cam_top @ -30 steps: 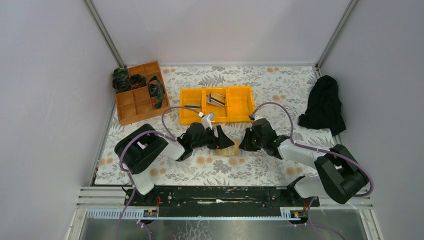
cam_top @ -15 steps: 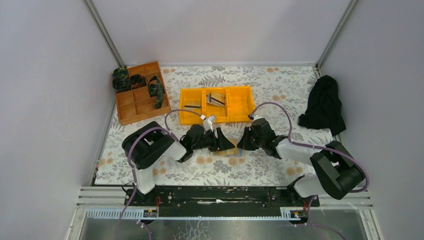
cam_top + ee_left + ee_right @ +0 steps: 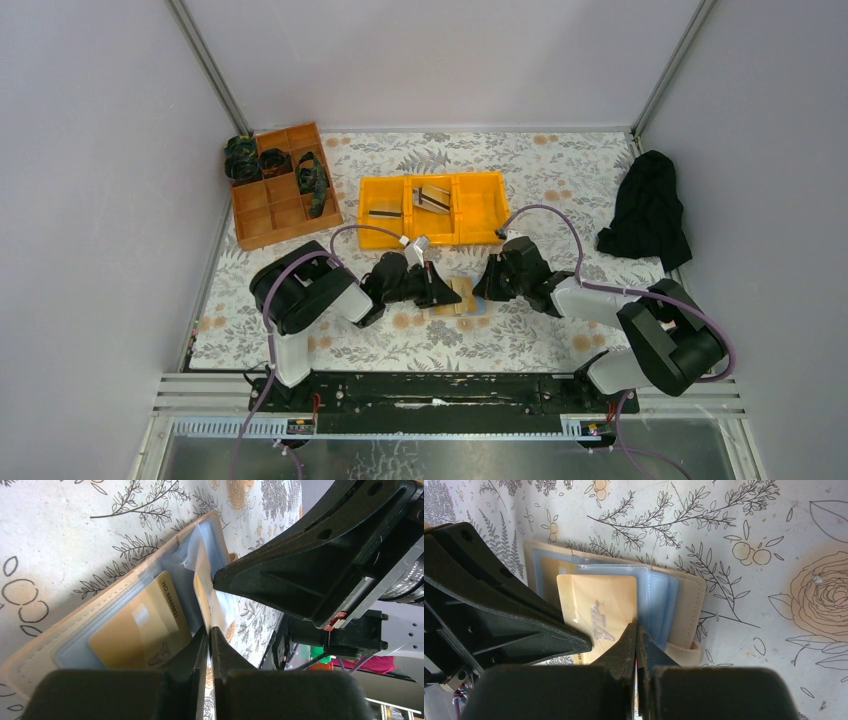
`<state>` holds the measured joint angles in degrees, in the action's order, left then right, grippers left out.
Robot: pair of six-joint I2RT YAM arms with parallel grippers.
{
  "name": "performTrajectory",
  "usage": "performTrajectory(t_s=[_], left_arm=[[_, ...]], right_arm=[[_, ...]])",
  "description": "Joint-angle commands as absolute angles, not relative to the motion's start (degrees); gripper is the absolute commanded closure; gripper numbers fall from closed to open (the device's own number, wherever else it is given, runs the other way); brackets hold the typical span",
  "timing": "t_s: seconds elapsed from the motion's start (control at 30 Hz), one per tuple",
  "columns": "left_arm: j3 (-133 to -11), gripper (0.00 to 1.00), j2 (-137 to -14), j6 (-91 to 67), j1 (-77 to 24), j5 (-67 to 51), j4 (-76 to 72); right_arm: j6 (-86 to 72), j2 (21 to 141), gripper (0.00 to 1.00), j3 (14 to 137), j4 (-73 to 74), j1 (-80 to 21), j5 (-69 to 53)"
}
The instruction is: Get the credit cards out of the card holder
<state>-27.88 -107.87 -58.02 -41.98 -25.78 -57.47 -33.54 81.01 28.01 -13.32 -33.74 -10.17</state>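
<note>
Top external first: where is the card holder (image 3: pixel 465 298)?
– I see it lying open and flat on the flowered surface (image 3: pixel 540 165), between my two arms, on the near side of the yellow bin (image 3: pixel 482 208). A tan card with a dark stripe (image 3: pixel 384 213) lies in that bin's left compartment and a silvery card (image 3: pixel 433 197) in the middle one.
– And your left pincer (image 3: pixel 209 629)?
– On the left wrist view its fingers are nearly together, nipping the edge of a tan credit card (image 3: pixel 596 605) that sticks partly out of the holder's blue sleeve. A gold card (image 3: pixel 140 630) lies flat in the pocket beside it.
– The right pincer (image 3: pixel 636 626)?
– Closed tight. On the right wrist view its tips press down on the sleeve, right at the tan card's edge. I cannot tell whether anything sits between them.
– Do the two pincers touch?
– No. They face each other across the holder, close but apart.
</note>
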Motion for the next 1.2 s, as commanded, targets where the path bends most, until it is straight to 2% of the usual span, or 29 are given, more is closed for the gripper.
performTrajectory(t_s=[0.0, 0.17, 0.83, 1.17], left_arm=[[-27.3, 0.93, -107.8, -57.6, -41.7, -26.4, -60.7], [-25.3, 1.00, -105.7, -57.5, -39.7, -24.4, -59.0], [-26.2, 1.00, -86.4, -45.9, -37.0, -14.4, -33.3], [-26.3, 1.00, -77.8, -44.5, -34.4, -7.7, -25.8]], right_arm=[[-33.5, 82.1, 1.00, 27.3, -12.8, -33.6, -10.2], [-32.5, 82.4, 1.00, 28.1, -12.1, -33.6, -10.2], [-31.2, 83.7, 0.98, 30.5, -11.3, -33.6, -9.7], [-30.9, 81.9, 0.98, 30.2, -10.6, -33.6, -9.1]])
